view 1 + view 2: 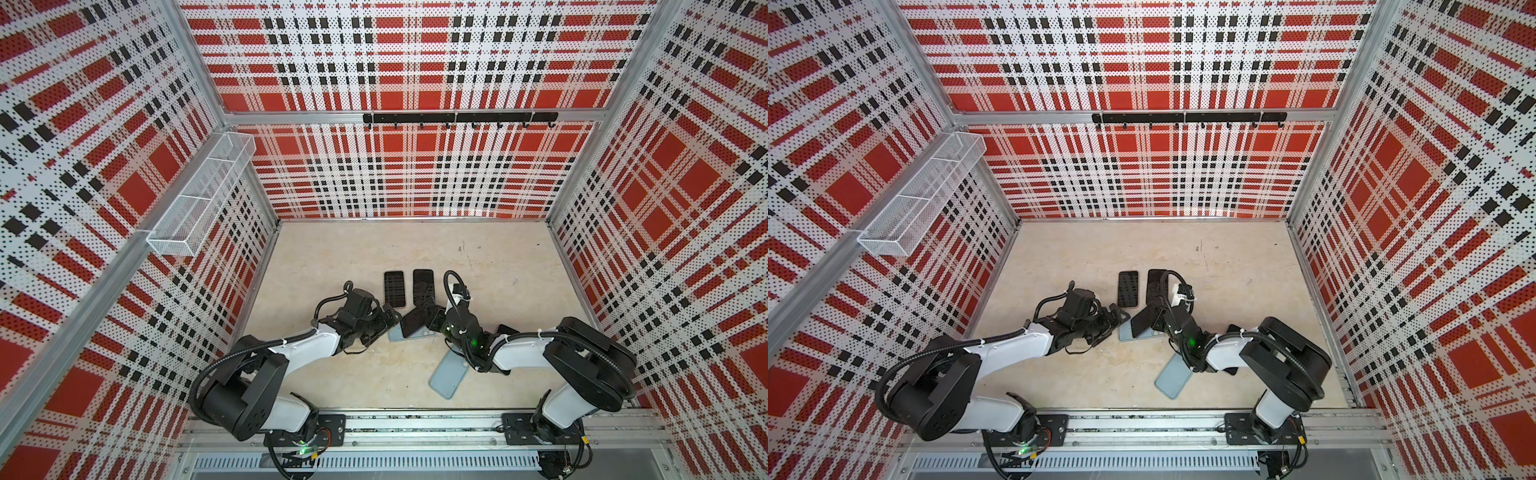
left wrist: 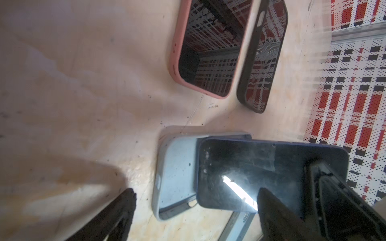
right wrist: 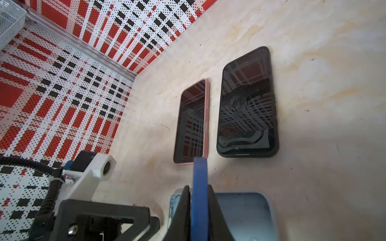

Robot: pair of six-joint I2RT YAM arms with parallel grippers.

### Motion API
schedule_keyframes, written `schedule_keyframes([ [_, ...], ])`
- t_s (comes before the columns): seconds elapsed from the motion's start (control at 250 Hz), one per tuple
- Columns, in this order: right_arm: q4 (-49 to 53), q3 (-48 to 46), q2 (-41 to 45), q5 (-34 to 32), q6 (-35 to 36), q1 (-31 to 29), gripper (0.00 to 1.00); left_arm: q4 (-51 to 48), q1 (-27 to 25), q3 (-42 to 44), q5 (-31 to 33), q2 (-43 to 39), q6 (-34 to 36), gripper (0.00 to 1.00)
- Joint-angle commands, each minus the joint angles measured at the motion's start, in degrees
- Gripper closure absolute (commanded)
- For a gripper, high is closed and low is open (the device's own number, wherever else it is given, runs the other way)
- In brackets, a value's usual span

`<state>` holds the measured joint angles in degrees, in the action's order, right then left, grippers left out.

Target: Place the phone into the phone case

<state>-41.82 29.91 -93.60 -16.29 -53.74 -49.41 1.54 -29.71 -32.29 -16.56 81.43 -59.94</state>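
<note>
Phone point(image 1: 412, 323), tilted over the pale blue case point(image 1: 395, 333), is pinched by the right gripper point(image 1: 432, 318); the left gripper point(image 1: 384, 324) gapes wide beside the case. Left wrist view: a pink-cased phone point(image 2: 208, 48) and a black-cased phone point(image 2: 263, 62) lie just beyond. Right wrist view: the gripper clamps the phone's blue edge.

Beige table point(image 1: 498, 257) is carrying a pink phone point(image 1: 394, 289) and black phone point(image 1: 423, 284) lying side by side. A blue case point(image 1: 395, 333) and second blue case point(image 1: 449, 378) are lying nearer the front.

Red, white and black plaid walls point(image 1: 415, 62); beige tabletop point(image 1: 498, 257); pink case point(image 2: 174, 60); pale blue case point(image 2: 175, 167); blue-edged phone point(image 3: 199, 187)
</note>
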Motion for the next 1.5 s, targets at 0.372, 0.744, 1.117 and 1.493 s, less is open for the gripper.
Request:
schedule_keyframes([
  [0.372,-1.24,-0.81,-2.18,0.69,-0.04,-3.93,0.92,5.14,1.48,-0.49,-2.42,3.62,0.85,0.0],
  [0.744,4.25,0.59,-2.14,2.74,0.57,-4.59,0.74,5.14,2.89,-2.25,-4.18,6.41,2.9,0.0],
  [1.117,10.53,1.59,3.56,1.26,8.51,-4.7,0.55,5.14,3.59,-3.68,-5.65,8.28,4.47,0.0],
  [1.493,21.92,7.13,3.51,0.39,12.86,-4.66,0.32,3.31,3.76,-6.47,-9.78,10.91,8.53,0.0],
])
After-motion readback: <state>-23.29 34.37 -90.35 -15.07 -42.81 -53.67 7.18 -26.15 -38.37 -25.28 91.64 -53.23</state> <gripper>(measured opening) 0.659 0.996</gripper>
